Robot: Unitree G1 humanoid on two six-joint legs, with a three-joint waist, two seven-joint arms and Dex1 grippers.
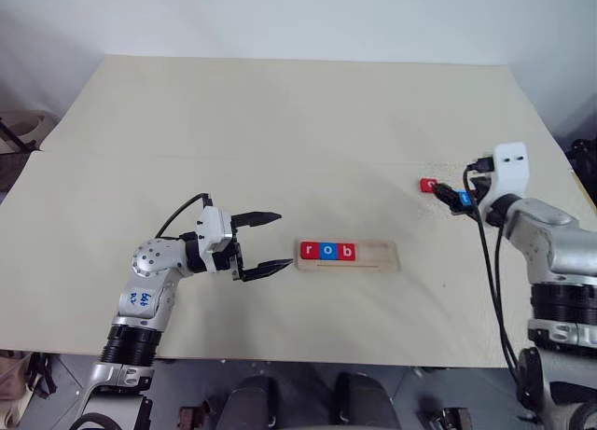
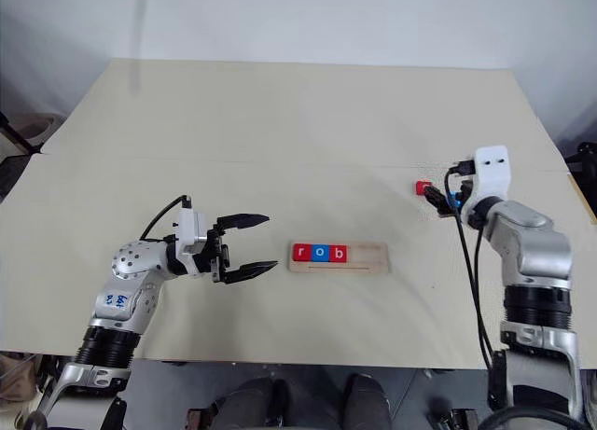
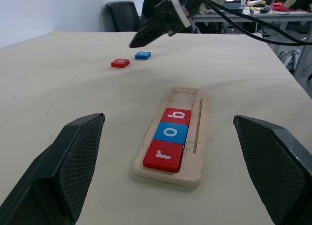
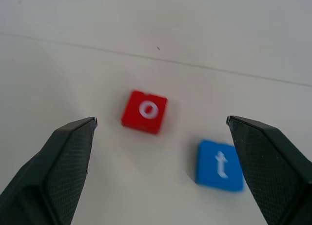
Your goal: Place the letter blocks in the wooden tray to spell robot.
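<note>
The red o tile [image 4: 144, 111] beside the blue t tile [image 4: 219, 165], right of the tray [image 1: 378, 258], looks light, stiff and thin, so the wide-open, empty right end effector [image 4: 161, 137] should pinch its opposite edges (the left end effector [image 1: 266, 243] gapes empty too).

A pale table [image 1: 280, 122] (faint seam across) and a black chair [image 3: 122, 15] behind.
</note>
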